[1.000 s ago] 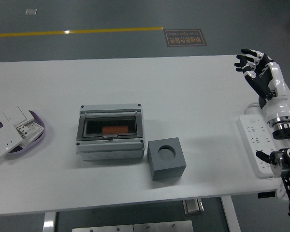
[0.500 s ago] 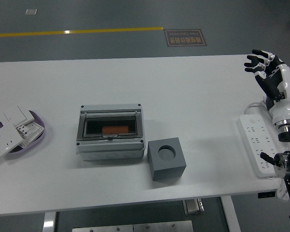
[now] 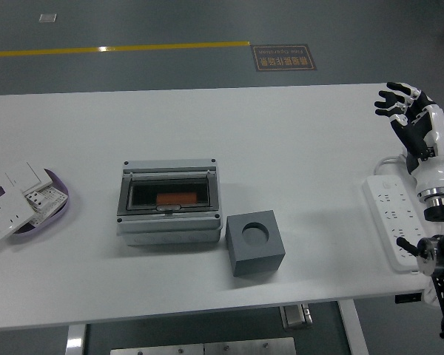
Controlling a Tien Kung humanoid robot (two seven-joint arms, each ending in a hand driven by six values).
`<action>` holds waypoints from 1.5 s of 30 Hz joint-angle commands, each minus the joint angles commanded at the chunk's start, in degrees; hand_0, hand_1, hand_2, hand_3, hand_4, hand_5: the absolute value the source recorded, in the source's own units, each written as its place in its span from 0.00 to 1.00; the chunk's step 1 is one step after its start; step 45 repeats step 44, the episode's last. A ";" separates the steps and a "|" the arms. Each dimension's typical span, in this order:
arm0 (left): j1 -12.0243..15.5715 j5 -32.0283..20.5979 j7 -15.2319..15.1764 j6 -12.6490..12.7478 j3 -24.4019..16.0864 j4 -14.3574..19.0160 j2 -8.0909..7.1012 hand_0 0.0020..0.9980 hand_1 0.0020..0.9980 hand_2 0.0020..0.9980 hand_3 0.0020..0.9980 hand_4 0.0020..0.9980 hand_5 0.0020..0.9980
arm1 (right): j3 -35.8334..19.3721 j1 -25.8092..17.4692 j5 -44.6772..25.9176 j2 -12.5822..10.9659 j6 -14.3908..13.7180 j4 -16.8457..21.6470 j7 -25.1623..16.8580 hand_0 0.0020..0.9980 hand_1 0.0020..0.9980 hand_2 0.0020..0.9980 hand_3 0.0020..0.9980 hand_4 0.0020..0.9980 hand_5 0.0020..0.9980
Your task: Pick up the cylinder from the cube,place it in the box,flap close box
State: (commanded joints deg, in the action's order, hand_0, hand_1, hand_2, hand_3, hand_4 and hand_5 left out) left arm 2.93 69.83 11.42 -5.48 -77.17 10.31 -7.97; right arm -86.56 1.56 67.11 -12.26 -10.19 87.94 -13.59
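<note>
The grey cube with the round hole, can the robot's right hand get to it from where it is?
Probably yes. The right hand hangs open over the table's far right, and only bare table lies between it and the cube. The power strip sits off to the side.

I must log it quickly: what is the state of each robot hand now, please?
Left robot hand: not in view.
Right robot hand: open, fingers spread, holding nothing, raised at the right end of the table.
</note>
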 joint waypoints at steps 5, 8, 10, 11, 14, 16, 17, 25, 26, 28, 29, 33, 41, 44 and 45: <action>-0.11 -0.32 -0.02 0.08 -0.09 0.00 0.19 0.64 0.66 0.58 0.64 0.72 0.29 | -0.18 0.06 0.43 0.12 -0.13 0.07 0.06 0.61 0.60 0.64 0.66 0.65 0.40; -0.12 -0.54 -0.01 0.13 -0.12 0.00 0.23 0.64 0.66 0.58 0.64 0.72 0.29 | -0.10 0.06 0.70 0.20 -0.27 0.00 0.02 0.61 0.60 0.64 0.66 0.66 0.40; -0.16 -0.65 -0.02 0.15 -0.12 0.00 0.26 0.64 0.66 0.58 0.64 0.72 0.29 | 0.17 0.07 0.93 0.18 -0.29 -0.03 0.05 0.61 0.60 0.64 0.66 0.66 0.40; -0.18 -0.65 -0.03 0.15 -0.14 0.00 0.27 0.64 0.66 0.58 0.64 0.72 0.29 | 0.29 0.09 1.04 0.18 -0.29 -0.04 0.09 0.61 0.60 0.64 0.66 0.66 0.40; -0.24 -0.81 -0.11 0.14 -0.02 0.00 0.33 0.64 0.67 0.58 0.64 0.72 0.29 | 0.66 0.11 1.27 0.31 -0.31 -0.04 0.09 0.62 0.60 0.64 0.66 0.66 0.40; -0.27 -1.03 -0.18 0.14 0.15 0.00 0.35 0.64 0.67 0.58 0.64 0.72 0.29 | 0.82 0.09 1.34 0.42 -0.35 -0.05 0.11 0.62 0.60 0.64 0.66 0.66 0.40; -0.28 -1.10 -0.20 0.14 0.19 0.00 0.36 0.64 0.67 0.58 0.64 0.72 0.29 | 0.89 0.08 1.37 0.48 -0.36 -0.05 0.12 0.62 0.60 0.64 0.66 0.66 0.40; -0.30 -1.36 -0.25 0.18 0.32 0.00 0.51 0.64 0.67 0.58 0.64 0.72 0.29 | 1.04 0.09 1.68 0.70 -0.50 0.01 0.16 0.62 0.60 0.64 0.66 0.65 0.40; -0.31 -1.36 -0.26 0.18 0.31 0.00 0.57 0.64 0.67 0.58 0.64 0.72 0.29 | 0.98 0.09 1.68 0.69 -0.52 0.02 0.14 0.62 0.60 0.64 0.66 0.65 0.40; -0.34 -1.39 -0.29 0.18 0.34 0.00 0.67 0.64 0.67 0.58 0.64 0.72 0.29 | 0.88 0.07 1.67 0.67 -0.55 0.02 0.13 0.62 0.60 0.64 0.66 0.65 0.40; -0.34 -1.44 -0.31 0.18 0.38 0.00 0.72 0.64 0.67 0.58 0.64 0.72 0.29 | 0.85 0.05 1.67 0.67 -0.56 0.02 0.12 0.62 0.60 0.64 0.66 0.65 0.40; -0.30 -1.39 -0.28 0.20 0.28 0.00 0.85 0.64 0.67 0.58 0.64 0.72 0.29 | 0.82 0.05 1.72 0.77 -0.58 0.08 0.09 0.62 0.60 0.64 0.66 0.65 0.40; -0.38 -1.23 -0.23 0.23 0.05 0.00 0.89 0.64 0.67 0.58 0.64 0.72 0.29 | 0.69 0.13 1.87 0.85 -0.71 0.15 0.11 0.62 0.60 0.64 0.66 0.65 0.40; -0.39 -1.13 -0.19 0.24 -0.06 0.00 0.90 0.64 0.67 0.58 0.64 0.72 0.29 | 0.61 0.14 1.83 0.88 -0.74 0.09 0.08 0.62 0.60 0.64 0.66 0.65 0.40; -0.39 -1.13 -0.19 0.24 -0.06 0.00 0.90 0.64 0.67 0.58 0.64 0.72 0.29 | 0.61 0.14 1.83 0.88 -0.74 0.09 0.08 0.62 0.60 0.64 0.66 0.65 0.40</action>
